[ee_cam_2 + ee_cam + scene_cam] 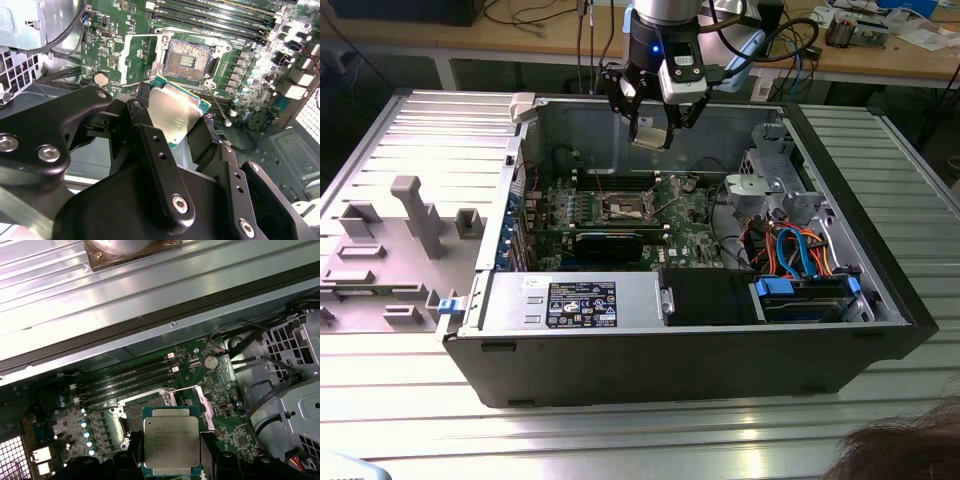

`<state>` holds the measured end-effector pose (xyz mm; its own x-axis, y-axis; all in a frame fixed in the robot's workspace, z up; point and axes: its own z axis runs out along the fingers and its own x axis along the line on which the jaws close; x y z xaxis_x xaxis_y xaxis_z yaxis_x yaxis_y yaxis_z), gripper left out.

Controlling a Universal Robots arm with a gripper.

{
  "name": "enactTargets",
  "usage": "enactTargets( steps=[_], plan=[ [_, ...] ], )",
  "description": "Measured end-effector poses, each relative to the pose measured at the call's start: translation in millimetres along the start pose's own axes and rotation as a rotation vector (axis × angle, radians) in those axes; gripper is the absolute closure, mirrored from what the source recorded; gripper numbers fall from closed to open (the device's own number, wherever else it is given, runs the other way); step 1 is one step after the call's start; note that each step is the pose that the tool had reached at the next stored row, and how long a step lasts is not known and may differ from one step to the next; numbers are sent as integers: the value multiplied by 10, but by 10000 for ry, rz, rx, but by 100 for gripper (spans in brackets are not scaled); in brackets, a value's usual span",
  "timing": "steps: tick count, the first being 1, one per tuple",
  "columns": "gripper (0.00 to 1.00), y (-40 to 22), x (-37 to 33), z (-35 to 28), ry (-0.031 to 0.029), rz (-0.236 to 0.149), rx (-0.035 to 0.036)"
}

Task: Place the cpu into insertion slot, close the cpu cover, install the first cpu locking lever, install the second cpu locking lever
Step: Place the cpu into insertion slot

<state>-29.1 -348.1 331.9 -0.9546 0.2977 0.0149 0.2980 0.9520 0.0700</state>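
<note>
The jaws are closed on the cpu (177,112), one black finger on each of two opposite edges, so the gripper (180,125) carries it clear of the board. In the second wrist view the chip hangs tilted, its silvery top towards the camera and a green rim around it. In the first wrist view the cpu (171,442) sits square between the fingers (220,462). In the exterior view the gripper (655,125) hangs high inside the open case (700,350), with the cpu's (648,136) pale top facing up. Below the jaws and well apart from them lies the slot (189,61), bare, with its tan contact field showing inside a dark rim; in the exterior view the slot (625,208) is on the green board under the gripper. Just beside the slot, the cover (160,55) is swung open off the contacts. A thin rod (222,114) with a rounded tip sticks out from the slot's other side. Past the slot run long black memory slots (210,15), and a coin cell (101,78) sits beyond the cover. Farther out, the case rests on a ribbed metal table (620,430), with a grey fixture plate (380,250) at the exterior view's left.
</note>
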Motion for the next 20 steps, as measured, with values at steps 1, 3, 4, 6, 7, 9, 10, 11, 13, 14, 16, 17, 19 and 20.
enactTargets(
  steps=[1,3,4,6,7,9,10,11,13,14,16,17,19,20],
  plan=[
    [45,0,0,0,-1,19,0],
    [45,0,0,0,-3,34,0],
    [45,0,0,0,-4,48,0],
    [45,0,0,0,-5,69,0],
    [45,0,0,0,-6,72,0],
    [45,0,0,0,-6,75,-1],
    [45,0,0,0,-6,76,-1],
    [45,0,0,0,-7,80,0],
    [45,0,0,0,-8,96,-1],
    [45,0,0,0,-8,104,-1],
    [45,0,0,0,-9,120,-2],
    [45,0,0,0,-9,122,-1],
    [45,0,0,0,-10,131,-1],
    [45,0,0,0,-10,140,-2]
  ],
)
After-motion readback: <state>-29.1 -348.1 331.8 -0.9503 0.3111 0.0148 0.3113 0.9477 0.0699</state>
